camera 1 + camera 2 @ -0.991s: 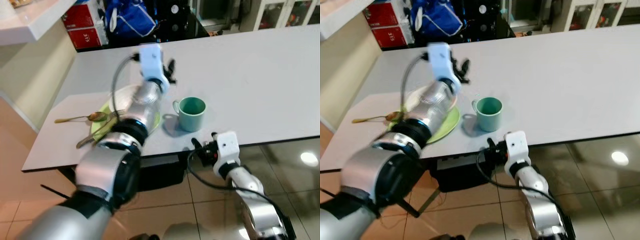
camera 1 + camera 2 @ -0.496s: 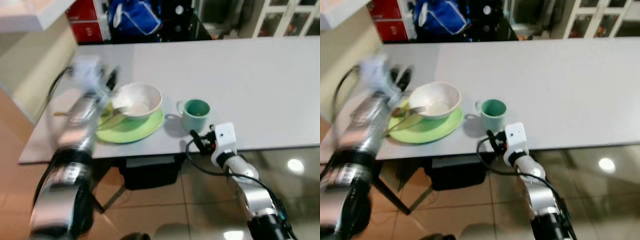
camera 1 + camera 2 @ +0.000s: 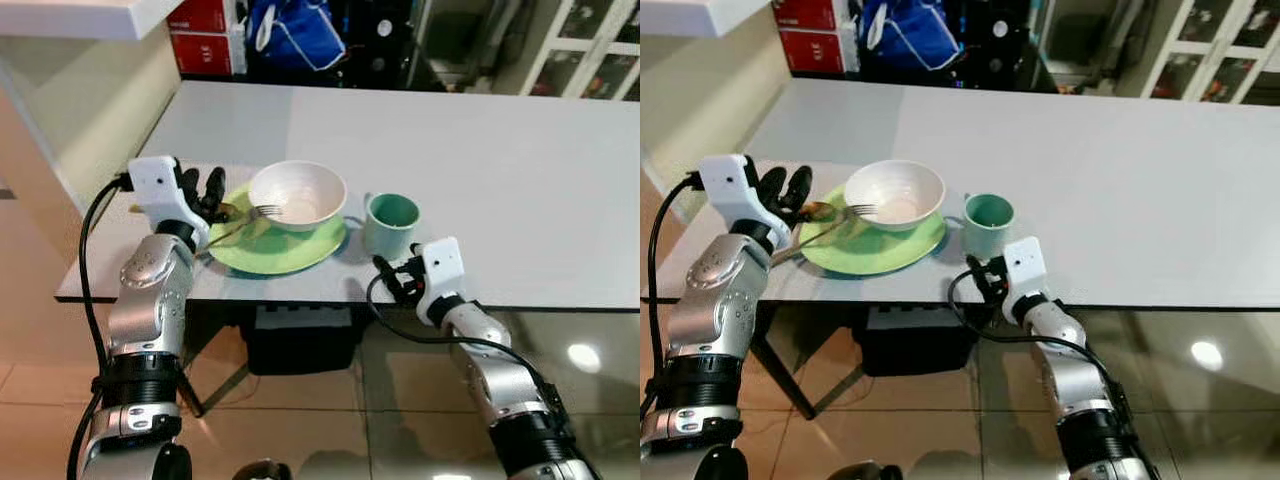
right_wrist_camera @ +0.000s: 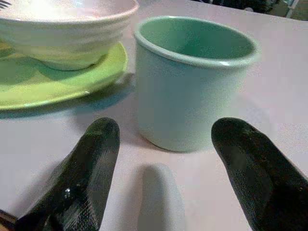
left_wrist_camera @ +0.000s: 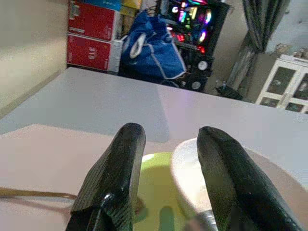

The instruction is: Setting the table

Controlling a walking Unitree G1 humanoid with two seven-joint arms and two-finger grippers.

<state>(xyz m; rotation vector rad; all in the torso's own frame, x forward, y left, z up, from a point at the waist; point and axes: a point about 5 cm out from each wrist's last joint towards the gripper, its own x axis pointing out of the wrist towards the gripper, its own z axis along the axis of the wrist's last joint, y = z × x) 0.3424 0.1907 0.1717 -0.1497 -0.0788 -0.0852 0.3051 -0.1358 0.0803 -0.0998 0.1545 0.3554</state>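
A white bowl sits on a green plate near the front left of the white table. A fork leans from the bowl's rim onto the plate, and a gold spoon lies at the plate's left edge. A mint mug stands just right of the plate. My left gripper is open, just left of the plate by the spoon, its fingers low over the table. My right gripper is open at the table's front edge, pointing at the mug from close by, with nothing held.
Red boxes and a blue bag stand beyond the table's far end. A white counter juts out at the upper left, white cabinets stand at the back right. A dark box sits under the table on the tiled floor.
The left arm has pulled back from over the plate to the plate's left side, uncovering bowl and fork. The camera shifted; the right gripper stays at the table edge by the mug.
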